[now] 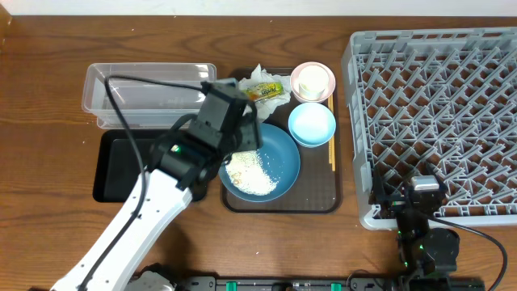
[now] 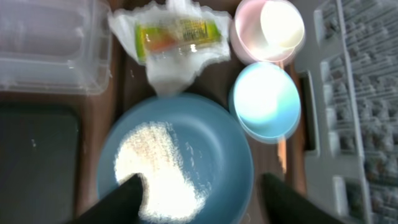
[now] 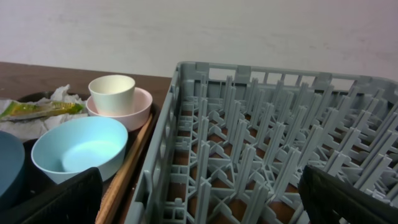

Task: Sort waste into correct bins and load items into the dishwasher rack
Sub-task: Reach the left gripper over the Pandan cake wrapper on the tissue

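My left gripper (image 2: 202, 202) is open above the wide blue dish (image 2: 217, 155), with nothing between its fingers. Its left fingertip hangs over the heap of rice (image 2: 155, 162) in that dish. Behind the dish lies the crumpled napkin (image 2: 168, 71) with the yellow-green wrapper (image 2: 177, 34) on top. A white cup (image 2: 283, 25) sits inside the pinkish bowl (image 2: 245, 34), and the light-blue bowl (image 2: 264, 99) stands in front of them. Chopsticks (image 1: 331, 137) lie along the tray's right side. My right gripper (image 3: 205, 202) is open over the near left corner of the dishwasher rack (image 3: 261, 124).
All the dishes rest on a brown serving tray (image 1: 319, 190). The clear tub (image 1: 149, 93) stands at the back left, with the black tray (image 1: 117, 170) in front of it, partly under my left arm. The grey rack (image 1: 436, 113) fills the table's right side.
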Controlling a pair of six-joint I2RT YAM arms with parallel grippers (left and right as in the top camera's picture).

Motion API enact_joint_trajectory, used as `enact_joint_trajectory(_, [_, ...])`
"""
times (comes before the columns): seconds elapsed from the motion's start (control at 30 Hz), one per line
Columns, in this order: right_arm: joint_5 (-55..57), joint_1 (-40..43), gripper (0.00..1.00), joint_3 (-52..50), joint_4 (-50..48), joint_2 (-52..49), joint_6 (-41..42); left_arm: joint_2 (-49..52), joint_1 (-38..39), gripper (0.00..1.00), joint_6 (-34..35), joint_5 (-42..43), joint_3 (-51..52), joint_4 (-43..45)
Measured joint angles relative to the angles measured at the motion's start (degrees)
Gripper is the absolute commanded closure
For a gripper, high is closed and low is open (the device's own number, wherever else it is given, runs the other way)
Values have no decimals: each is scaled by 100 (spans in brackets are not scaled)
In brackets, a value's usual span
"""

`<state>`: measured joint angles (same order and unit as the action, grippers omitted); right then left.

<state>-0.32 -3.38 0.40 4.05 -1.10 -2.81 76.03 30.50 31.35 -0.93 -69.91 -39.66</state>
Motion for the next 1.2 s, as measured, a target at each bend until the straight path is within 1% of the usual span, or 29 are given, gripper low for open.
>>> enact_joint_trajectory(0.1, [0, 0, 1, 0, 0, 0, 0, 216, 0, 29, 17, -310, 0, 275])
enact_joint_trajectory(0.2, [2, 0, 1, 0, 0, 0, 0, 450, 0, 33, -7, -531, 0, 614])
enact_joint_trajectory(0.3, [0, 0, 1, 0, 0, 0, 0, 660, -2, 35, -162, -579, -20, 831])
enact_joint_trajectory(0.43, [2, 0, 1, 0, -2, 0, 0, 1012, -92, 37, -444, -363, -439, 603])
enact_joint_trajectory(0.5, [2, 0, 1, 0, -2, 0, 0, 1213, -232, 40, -546, -236, -911, 254])
enact_joint_trajectory(0.63, [2, 0, 1, 0, -2, 0, 0, 1521, -527, 41, -756, -136, -1823, -330])
enact_joint_trajectory(0.73, [0, 0, 1, 0, -2, 0, 0, 1759, -732, 41, -1008, -11, -2317, -474])
enact_joint_trajectory(0.77, [0, 0, 1, 0, 0, 0, 0, 1838, -778, 41, -1088, 50, -2387, -474])
enact_joint_trajectory(0.87, [0, 0, 1, 0, 0, 0, 0, 2151, -828, 48, -1320, 151, -2430, -479])
enact_joint_trajectory(1.07, [0, 0, 1, 0, 0, 0, 0, 2924, -822, 46, -1862, 256, -2430, -306])
enact_joint_trajectory(1.2, [0, 0, 1, 0, 0, 0, 0, 3292, -822, 46, -2406, 275, -2430, -162])
